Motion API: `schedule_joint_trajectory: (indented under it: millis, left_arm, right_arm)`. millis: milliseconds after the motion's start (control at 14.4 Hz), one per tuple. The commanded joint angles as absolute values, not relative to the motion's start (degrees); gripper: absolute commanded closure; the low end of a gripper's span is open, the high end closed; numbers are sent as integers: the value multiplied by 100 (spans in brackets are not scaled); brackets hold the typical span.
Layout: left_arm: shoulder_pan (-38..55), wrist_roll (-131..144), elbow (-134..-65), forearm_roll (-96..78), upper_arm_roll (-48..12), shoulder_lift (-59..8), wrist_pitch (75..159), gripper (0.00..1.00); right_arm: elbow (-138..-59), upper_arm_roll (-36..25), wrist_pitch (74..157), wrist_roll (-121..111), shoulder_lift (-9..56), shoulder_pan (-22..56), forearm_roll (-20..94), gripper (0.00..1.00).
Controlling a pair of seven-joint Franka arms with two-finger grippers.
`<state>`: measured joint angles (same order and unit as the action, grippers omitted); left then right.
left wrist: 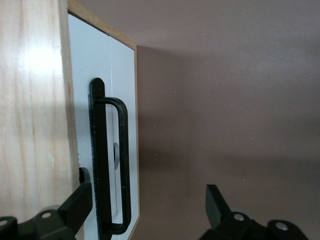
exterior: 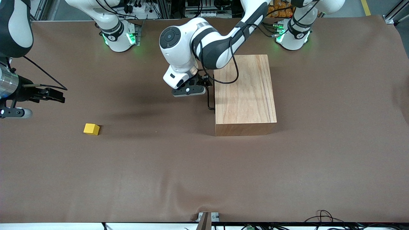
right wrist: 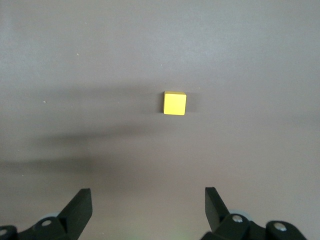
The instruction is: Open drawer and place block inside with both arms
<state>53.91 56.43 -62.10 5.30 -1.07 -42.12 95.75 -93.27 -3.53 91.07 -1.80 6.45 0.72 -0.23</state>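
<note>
I see a table [exterior: 204, 179] covered edge to edge by a brown cloth, matte, with soft wrinkles near the front camera's edge and a pucker where a small clamp [exterior: 207, 218] holds it. Past the cloth along the arms' side stand metal frame posts, cables and cluttered equipment; a strip of white and loose cables [exterior: 322, 217] run along the camera's edge.

The box [exterior: 244, 92] sits on the cloth toward the left arm's end, plain light wood, grain running along its top. Its drawer [left wrist: 117, 100] faces the right arm's end of the table. In the left wrist view the white front panel lies flush in the wooden frame, so I read the drawer as closed. The black wire handle [left wrist: 122, 165] stands out from that panel.

The left gripper [exterior: 207, 83] is in front of the drawer, at the handle. Its fingers [left wrist: 75, 205] are apart, one finger beside the box face, the other out over the cloth, the handle between them, not clamped.

The block [exterior: 91, 129] rests on bare cloth toward the right arm's end, well apart from the box and slightly nearer the front camera than it. Nothing touches it.

The right gripper [exterior: 59, 95] hangs over the cloth near the block, not above it. Its fingers [right wrist: 77, 207] are spread wide and hold nothing; I see the block between them, farther off.
</note>
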Motion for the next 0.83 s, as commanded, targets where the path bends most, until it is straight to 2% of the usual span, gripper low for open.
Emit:
schedule_joint_trajectory:
  millis: [0, 765]
  left_arm:
    - [5510, 5765, -6064, 685, -26, -4455, 9467, 0]
    - [5651, 5994, -6108, 747, 26, -4851, 9035, 0]
  right_arm:
    - [-9448, -308, 9114, -176, 589, -79, -44, 0]
    - [-9598, -308, 9264, -176, 536, -79, -44, 0]
